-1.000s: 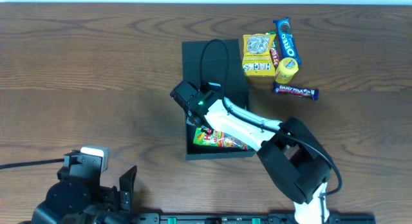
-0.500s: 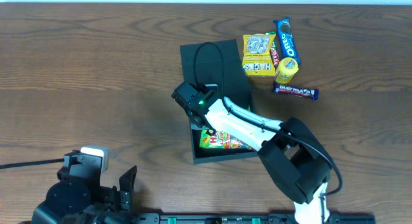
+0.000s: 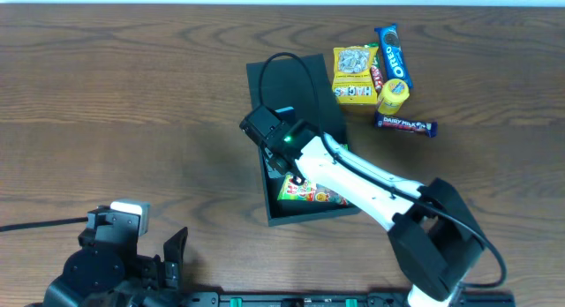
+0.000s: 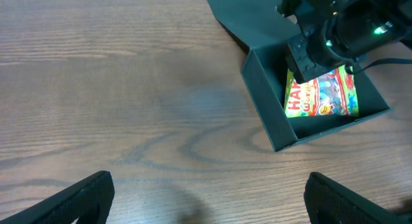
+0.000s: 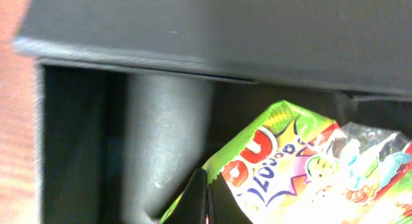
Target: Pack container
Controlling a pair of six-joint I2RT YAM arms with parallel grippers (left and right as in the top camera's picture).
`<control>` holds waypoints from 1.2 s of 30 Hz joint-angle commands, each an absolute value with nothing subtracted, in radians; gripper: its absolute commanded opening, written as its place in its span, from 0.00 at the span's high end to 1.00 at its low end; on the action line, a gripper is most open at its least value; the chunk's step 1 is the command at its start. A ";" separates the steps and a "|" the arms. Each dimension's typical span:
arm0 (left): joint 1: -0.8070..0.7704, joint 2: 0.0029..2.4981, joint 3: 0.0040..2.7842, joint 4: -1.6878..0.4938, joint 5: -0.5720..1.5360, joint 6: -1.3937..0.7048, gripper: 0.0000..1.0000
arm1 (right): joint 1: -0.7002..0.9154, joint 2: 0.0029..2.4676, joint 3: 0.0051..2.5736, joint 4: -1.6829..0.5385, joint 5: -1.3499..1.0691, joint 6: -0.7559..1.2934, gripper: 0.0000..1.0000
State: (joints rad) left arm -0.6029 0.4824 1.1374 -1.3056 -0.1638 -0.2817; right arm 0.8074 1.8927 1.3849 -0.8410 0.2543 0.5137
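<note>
Setting candy bag (image 3: 305, 194) into container (image 3: 322, 100), right gripper (image 5: 205, 195) pinched shut at bag edge, hold uncertain; left gripper (image 4: 209, 179) wide, idle. Next: lift clear, fetch from snack pile (image 3: 355, 78).

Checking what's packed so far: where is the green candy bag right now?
Overhead, the green candy bag lies inside the container, at its near end, just right of table centre, under the right gripper.
</note>
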 commanded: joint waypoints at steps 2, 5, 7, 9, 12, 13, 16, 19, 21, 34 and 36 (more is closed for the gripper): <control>-0.601 0.482 1.134 -1.309 -0.167 -0.269 0.05 | 0.800 1.868 1.394 -0.842 0.178 0.310 0.99; -0.601 0.482 1.134 -1.309 -0.167 -0.269 0.04 | 0.800 1.868 1.395 -0.838 0.105 0.205 0.99; -0.601 0.482 1.134 -1.309 -0.167 -0.269 0.05 | 0.799 1.868 1.395 -0.846 0.084 0.161 0.99; -0.601 0.482 1.134 -1.309 -0.167 -0.269 0.05 | 0.799 1.868 1.394 -0.854 0.085 0.156 0.99; -0.601 0.482 1.134 -1.309 -0.167 -0.269 0.05 | 0.797 1.868 1.394 -0.857 0.089 0.164 0.99; -0.601 0.482 1.134 -1.309 -0.167 -0.269 0.05 | 0.795 1.868 1.394 -0.859 0.100 0.186 0.79; -0.601 0.482 1.134 -1.309 -0.167 -0.269 0.05 | 0.788 1.862 1.397 -0.871 0.109 0.236 0.41; -0.601 0.482 1.134 -1.309 -0.168 -0.268 0.05 | 0.772 1.832 1.408 -0.901 0.109 0.285 0.43; -0.601 0.482 1.133 -1.309 -0.175 -0.268 0.05 | 0.758 1.796 1.411 -0.911 0.109 0.289 0.44; -0.601 0.482 0.900 -1.140 -0.081 -0.307 0.05 | 0.622 1.737 1.391 -0.969 0.095 0.332 0.66; -0.601 0.482 0.846 -1.071 -0.037 -0.316 0.05 | 0.623 1.758 1.390 -0.951 0.075 0.327 0.74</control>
State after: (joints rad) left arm -0.6029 0.4824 0.8909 -1.1076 -0.1059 -0.2962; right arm 0.6220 1.7279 1.3949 -0.9619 0.1043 0.3195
